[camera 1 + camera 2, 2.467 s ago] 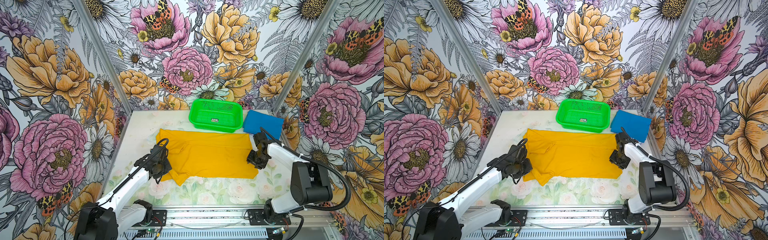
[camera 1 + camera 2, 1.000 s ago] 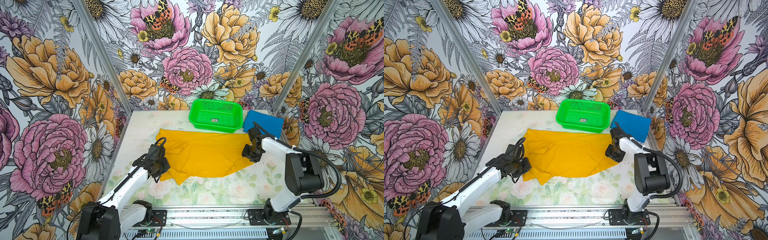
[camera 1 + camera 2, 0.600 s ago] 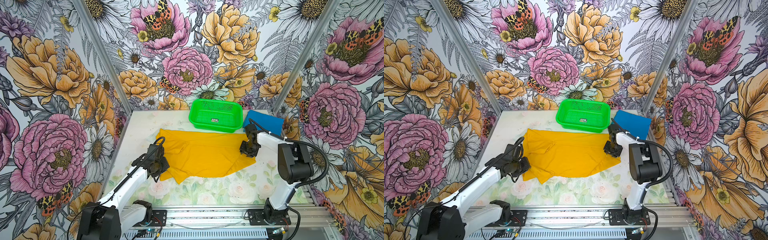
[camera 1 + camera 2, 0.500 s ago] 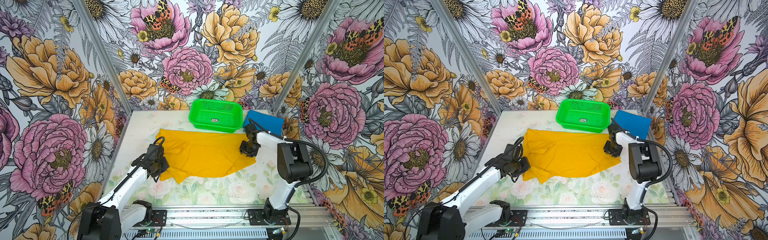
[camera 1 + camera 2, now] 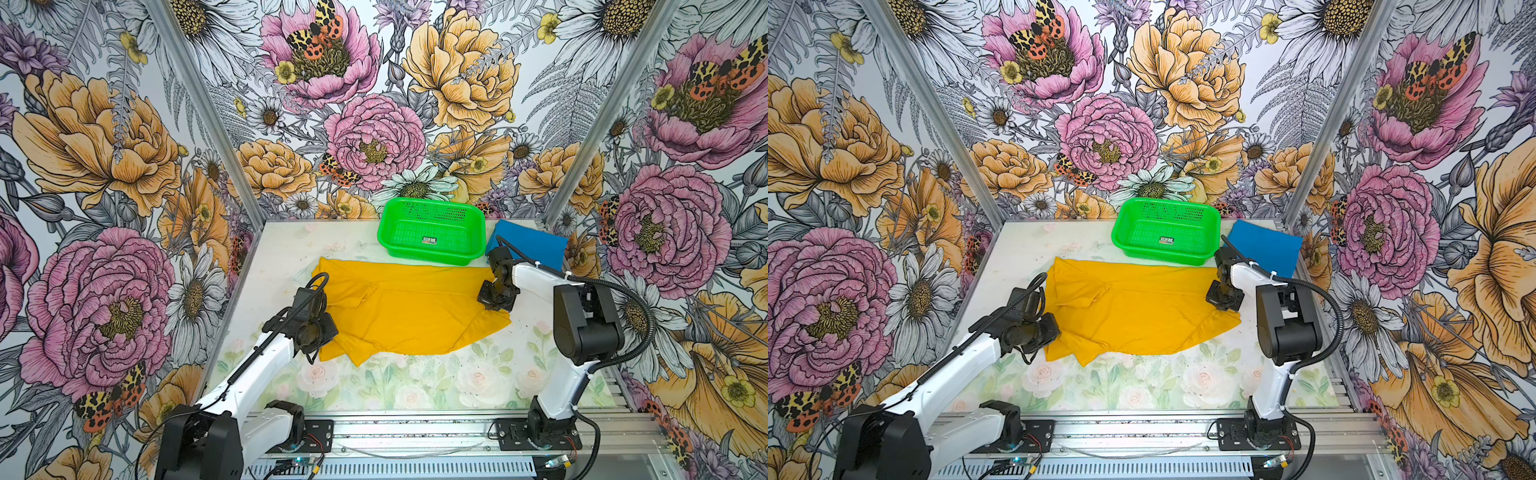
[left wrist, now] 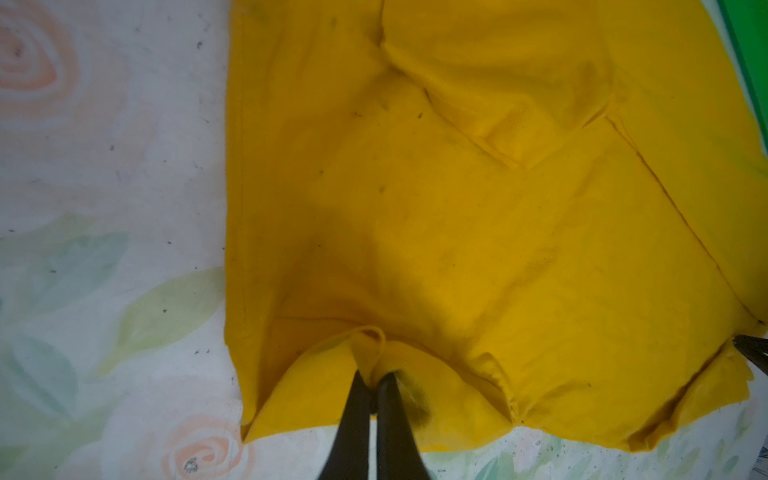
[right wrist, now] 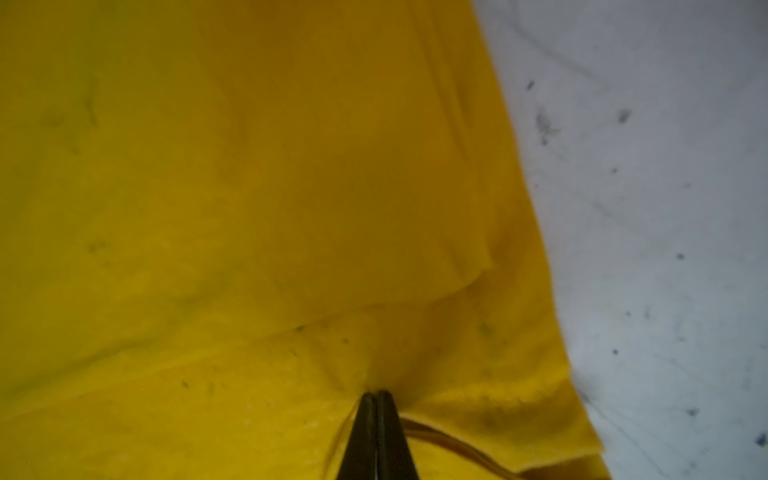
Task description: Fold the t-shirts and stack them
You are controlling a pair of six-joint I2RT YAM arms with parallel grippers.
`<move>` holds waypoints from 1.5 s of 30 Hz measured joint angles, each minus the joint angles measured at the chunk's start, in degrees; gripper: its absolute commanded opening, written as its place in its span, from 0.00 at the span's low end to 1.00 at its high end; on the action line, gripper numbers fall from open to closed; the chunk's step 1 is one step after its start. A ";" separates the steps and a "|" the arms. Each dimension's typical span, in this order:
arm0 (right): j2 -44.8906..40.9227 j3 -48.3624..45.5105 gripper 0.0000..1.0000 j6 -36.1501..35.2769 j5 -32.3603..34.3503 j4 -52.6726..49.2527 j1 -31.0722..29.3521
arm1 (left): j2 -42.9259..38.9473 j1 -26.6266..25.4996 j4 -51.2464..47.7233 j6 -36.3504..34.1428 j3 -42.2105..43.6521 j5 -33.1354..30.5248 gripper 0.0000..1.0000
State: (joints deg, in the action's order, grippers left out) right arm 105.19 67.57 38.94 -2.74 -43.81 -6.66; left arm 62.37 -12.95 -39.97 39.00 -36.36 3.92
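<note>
Cloth may slip: left end effector (image 6: 374,376) and right end effector (image 7: 376,395) each pinch tiny bits of yellow t-shirt (image 5: 415,307) beside the green basket (image 5: 432,255).

Yellow t-shirt (image 5: 415,307): plain mustard yellow, no print, a few small dark specks.
Blue t-shirt (image 5: 532,245): plain bright blue.
Basket (image 5: 432,261): bright green, with a grid of small holes.
Table (image 5: 415,386): off-white, with faded pink roses and pale green leaves.
Walls (image 5: 104,137): large pink and orange flowers, white daisies, orange-and-black spotted butterflies, grey line-drawn leaves.
Left arm (image 5: 266,357) and right arm (image 5: 536,276): white links, black joints.
</note>
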 measured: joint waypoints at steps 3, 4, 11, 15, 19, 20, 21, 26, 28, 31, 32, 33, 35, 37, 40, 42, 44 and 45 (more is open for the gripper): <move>-2.97 -1.84 0.00 0.17 0.04 0.02 0.50 | -0.24 0.13 -0.02 -0.02 0.00 0.46 0.00; -4.42 -2.60 0.00 0.20 -0.02 -0.04 0.72 | -0.46 0.11 -0.02 0.00 -0.02 0.68 0.00; -13.77 -7.45 0.00 -0.04 0.00 -0.31 3.93 | -1.97 0.13 -0.76 -0.02 -2.78 1.68 0.00; -16.22 -9.70 0.00 -0.92 -0.02 -0.72 6.12 | -2.01 0.13 -1.40 -0.24 -5.70 1.70 0.00; -16.68 -10.10 0.00 -2.01 0.00 -0.98 8.15 | -0.98 0.57 -1.95 -0.63 -9.46 1.68 0.00; -16.68 -10.10 0.00 -2.43 -0.02 -1.05 8.59 | -0.28 0.87 -2.01 -0.74 -10.60 1.68 0.00; -16.68 -10.08 0.00 -2.69 -0.02 -1.09 8.96 | 0.37 1.16 -1.99 -1.07 -11.50 1.64 0.00; -14.69 -6.93 0.00 -4.57 -0.09 -1.53 10.84 | 5.38 3.74 -2.16 -2.58 -17.38 1.49 0.00; -12.96 -4.94 0.00 -5.22 -0.07 -1.51 11.28 | 7.98 4.44 -2.12 -3.50 -19.69 1.46 0.00; -10.32 -2.49 0.00 -5.86 -0.04 -1.25 11.63 | 12.50 5.11 -2.01 -5.01 -22.86 1.46 0.00; -9.51 -1.97 0.00 -6.01 -0.04 -1.14 11.63 | 14.21 5.33 -1.95 -5.46 -23.93 1.49 0.00; -8.87 -1.60 0.00 -6.05 -0.04 -1.05 11.63 | 15.61 5.60 -1.84 -5.90 -24.72 1.49 0.00; -7.78 -1.11 0.00 -6.10 -0.07 -1.05 11.63 | 19.02 6.05 -1.73 -6.54 -26.67 1.53 0.00; -6.91 -0.90 0.00 -6.32 -0.09 -1.03 11.76 | 22.29 6.40 -1.68 -7.08 -28.68 1.53 0.00; -5.73 -0.83 0.00 -6.51 -0.09 -1.09 12.24 | 26.62 6.60 -1.57 -7.93 -31.74 1.57 0.00; -5.38 -0.83 0.00 -6.54 -0.07 -1.07 12.35 | 29.03 6.64 -1.53 -8.39 -33.70 1.68 0.00; -5.18 -0.72 0.00 -6.58 -0.07 -1.07 12.52 | 31.32 6.67 -1.55 -8.98 -35.98 1.73 0.00; -5.07 -0.61 0.00 -6.71 -0.09 -1.09 12.57 | 32.33 6.71 -1.42 -9.09 -36.92 1.77 0.00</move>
State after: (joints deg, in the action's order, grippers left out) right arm 100.12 66.96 32.23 -2.83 -44.91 5.91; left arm 94.70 -6.24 -41.39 29.91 -73.28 5.69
